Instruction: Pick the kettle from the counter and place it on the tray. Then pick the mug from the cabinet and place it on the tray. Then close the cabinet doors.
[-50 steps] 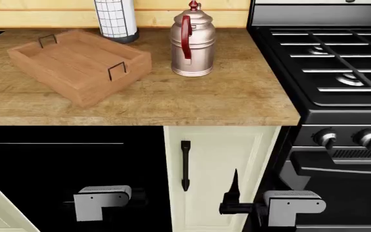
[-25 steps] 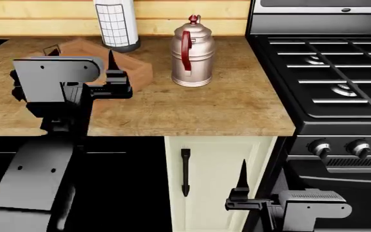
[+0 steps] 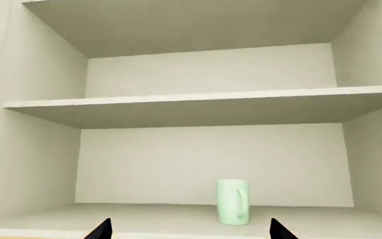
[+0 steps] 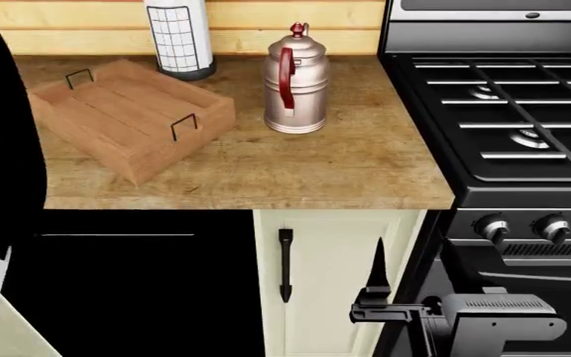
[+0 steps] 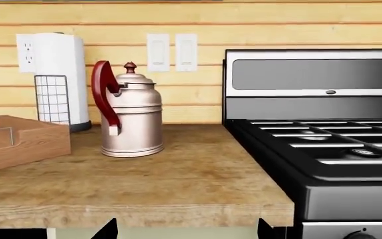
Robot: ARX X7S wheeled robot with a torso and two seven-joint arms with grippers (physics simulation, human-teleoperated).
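Tall copper-pink metal kettle [image 4: 297, 78] stands upright at 11 o'clock from my right gripper [image 4: 377, 286], jaws spread; nearer arm.

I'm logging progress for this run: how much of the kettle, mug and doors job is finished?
Nothing is finished yet. The kettle stands on the counter beside the tray, which holds nothing. The mug sits on a cabinet shelf, facing the open left gripper. The right gripper hangs low, open and holding nothing. Both placements and closing the doors remain.
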